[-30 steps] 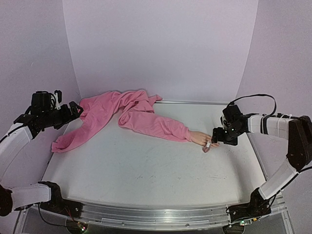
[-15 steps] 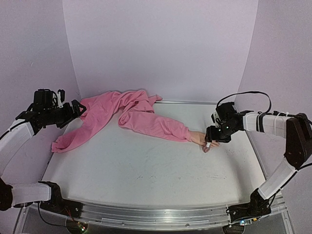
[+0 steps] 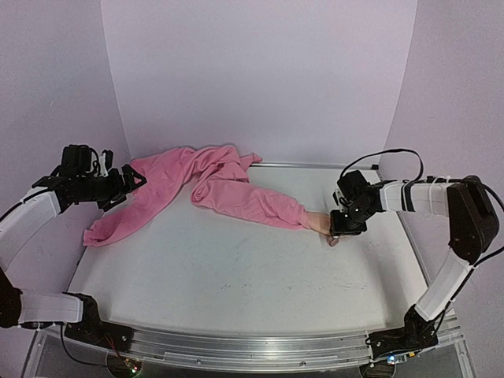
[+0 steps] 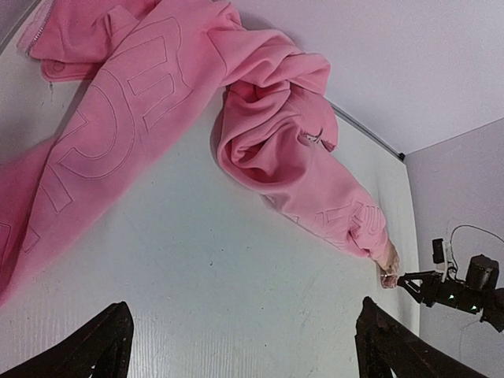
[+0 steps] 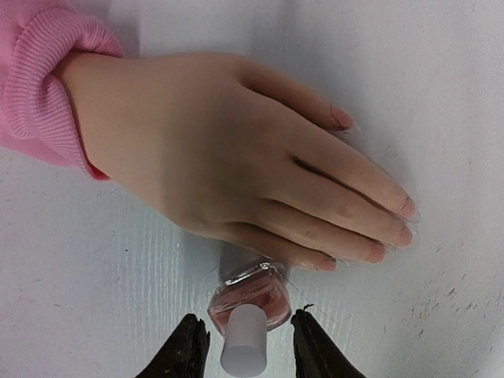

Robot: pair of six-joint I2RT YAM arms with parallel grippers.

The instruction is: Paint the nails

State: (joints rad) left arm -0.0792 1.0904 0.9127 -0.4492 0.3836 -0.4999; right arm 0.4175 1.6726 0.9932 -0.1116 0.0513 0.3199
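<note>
A peach mannequin hand [image 5: 220,157] lies flat on the table, coming out of a pink sleeve [image 5: 43,87]. Its nails [image 5: 406,208] point right in the right wrist view and look pale pink. A small pinkish polish bottle [image 5: 250,293] with a pale cap [image 5: 244,350] stands against the little-finger side of the hand. My right gripper [image 5: 248,316] straddles the cap, open, with a gap on each side. From above, that gripper [image 3: 337,230] sits over the hand's [image 3: 319,224] fingertips. My left gripper [image 3: 134,183] hovers wide open at the far left, holding nothing.
A pink hoodie [image 3: 197,185] lies crumpled across the back left of the white table [image 3: 236,268], its sleeve running to the hand. The left wrist view shows the hoodie [image 4: 157,102] and bare tabletop under the open left gripper [image 4: 244,303]. Purple walls enclose the table.
My right gripper has slid left onto the bottle beside the hand, and its jaws have narrowed around the cap. The left arm has shifted slightly right.
</note>
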